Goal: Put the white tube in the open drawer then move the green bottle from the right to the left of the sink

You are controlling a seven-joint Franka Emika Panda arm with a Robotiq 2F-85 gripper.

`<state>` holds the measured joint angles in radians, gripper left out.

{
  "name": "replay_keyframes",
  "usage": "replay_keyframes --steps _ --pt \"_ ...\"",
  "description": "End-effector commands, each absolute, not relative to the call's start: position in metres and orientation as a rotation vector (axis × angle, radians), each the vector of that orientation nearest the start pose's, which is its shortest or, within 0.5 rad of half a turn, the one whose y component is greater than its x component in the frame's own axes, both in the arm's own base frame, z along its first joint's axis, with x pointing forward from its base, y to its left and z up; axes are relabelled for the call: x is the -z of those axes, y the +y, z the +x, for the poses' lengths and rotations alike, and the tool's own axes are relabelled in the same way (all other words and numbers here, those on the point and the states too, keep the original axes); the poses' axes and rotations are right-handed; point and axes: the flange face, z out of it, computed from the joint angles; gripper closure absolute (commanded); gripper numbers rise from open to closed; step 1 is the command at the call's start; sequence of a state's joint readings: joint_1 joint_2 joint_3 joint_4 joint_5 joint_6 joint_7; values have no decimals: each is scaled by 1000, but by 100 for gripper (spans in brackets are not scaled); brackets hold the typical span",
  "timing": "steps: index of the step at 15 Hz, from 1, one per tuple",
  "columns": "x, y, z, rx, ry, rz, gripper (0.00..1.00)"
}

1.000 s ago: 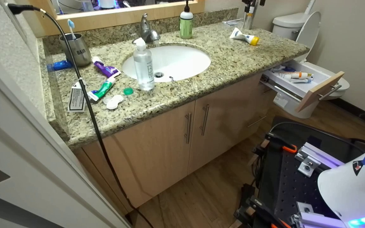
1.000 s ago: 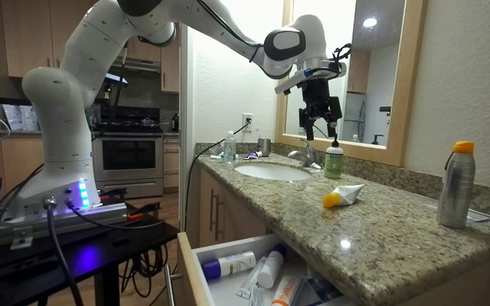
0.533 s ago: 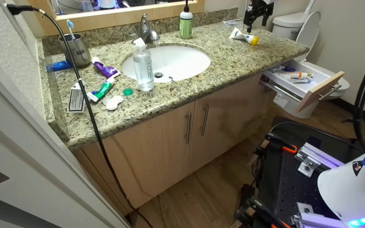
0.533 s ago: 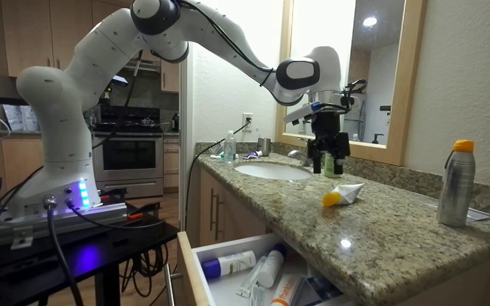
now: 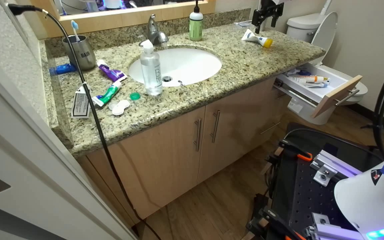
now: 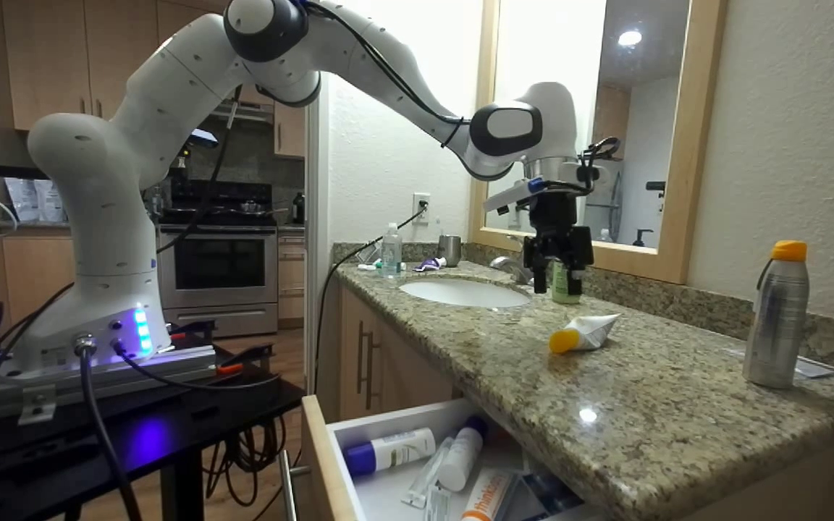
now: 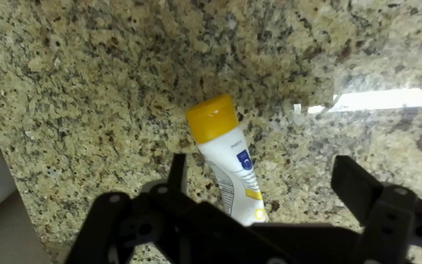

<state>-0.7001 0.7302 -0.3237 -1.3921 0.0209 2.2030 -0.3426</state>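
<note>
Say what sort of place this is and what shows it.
Most likely a bathroom, perhaps in a home: an oval sink set in a speckled countertop, a toilet beyond the countertop's end, and a toothbrush in a metal cup.

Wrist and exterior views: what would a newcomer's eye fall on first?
Probably the large white robot arm, arching across an exterior view, its open black two-fingered gripper over the speckled beige granite countertop. Next comes the white squeeze tube with a yellow cap, lying on that countertop and seen between the open jaws in the wrist view. Then the light wooden drawer with a white inside, pulled out below the countertop.
</note>
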Motion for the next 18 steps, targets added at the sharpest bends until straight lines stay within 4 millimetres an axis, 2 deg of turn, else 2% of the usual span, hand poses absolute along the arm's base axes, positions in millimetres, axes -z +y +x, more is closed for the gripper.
replay_keyframes --steps 1,2,3,7,8,9,12,15,18 --pt "-294 -620 426 -7 1078 -3265 0" --pt "-290 -626 425 -8 1112 -3299 0" --pt "-297 -613 428 -20 1064 -3252 0" --pt "-289 -621 425 -17 1102 -3276 0" --pt "-299 -612 424 27 1009 -3283 0" --pt "-300 -607 427 6 894 -3281 0" --pt "-281 -616 438 -45 778 -3315 0" --pt "-261 -626 440 -75 824 -3386 0" --pt "-221 -638 435 -234 914 -3438 0"
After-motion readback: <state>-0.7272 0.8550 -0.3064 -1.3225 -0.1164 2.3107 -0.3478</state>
